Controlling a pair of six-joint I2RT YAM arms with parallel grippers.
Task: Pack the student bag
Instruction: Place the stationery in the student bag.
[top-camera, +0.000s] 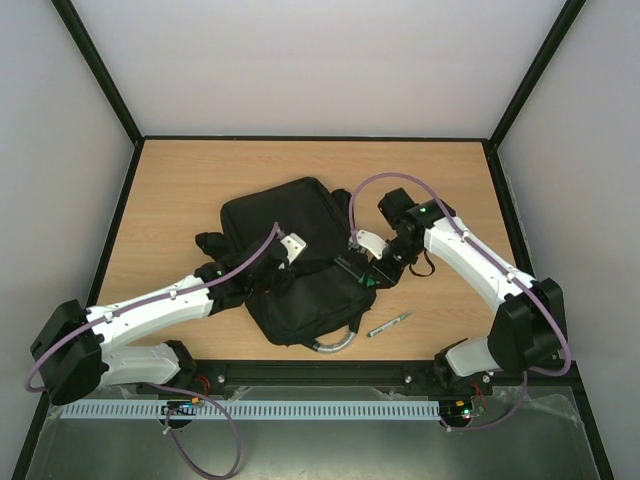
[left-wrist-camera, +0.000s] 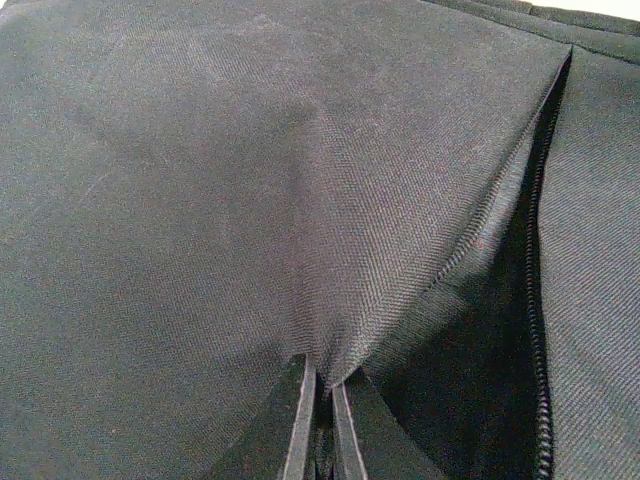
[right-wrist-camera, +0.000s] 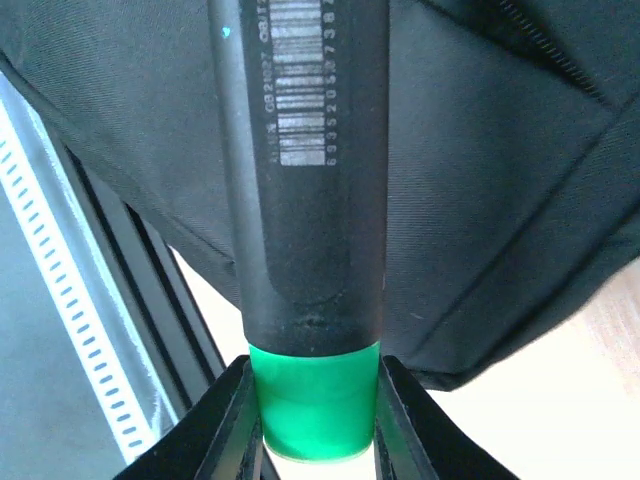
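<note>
The student bag (top-camera: 290, 255) is a large black fabric backpack lying in the middle of the table, with a grey loop handle (top-camera: 337, 345) at its near edge. My left gripper (top-camera: 283, 258) is shut on a pinch of the bag's fabric (left-wrist-camera: 325, 350) beside its open zip (left-wrist-camera: 540, 300). My right gripper (top-camera: 372, 277) is shut on the green end of a black marker (right-wrist-camera: 310, 180) with a barcode, and holds it over the bag (right-wrist-camera: 500, 230) at its right side.
A thin pen (top-camera: 390, 323) lies on the wooden table, right of the grey handle. A black frame rail and a white slotted strip (top-camera: 300, 410) run along the near edge. Grey walls enclose the table on three sides.
</note>
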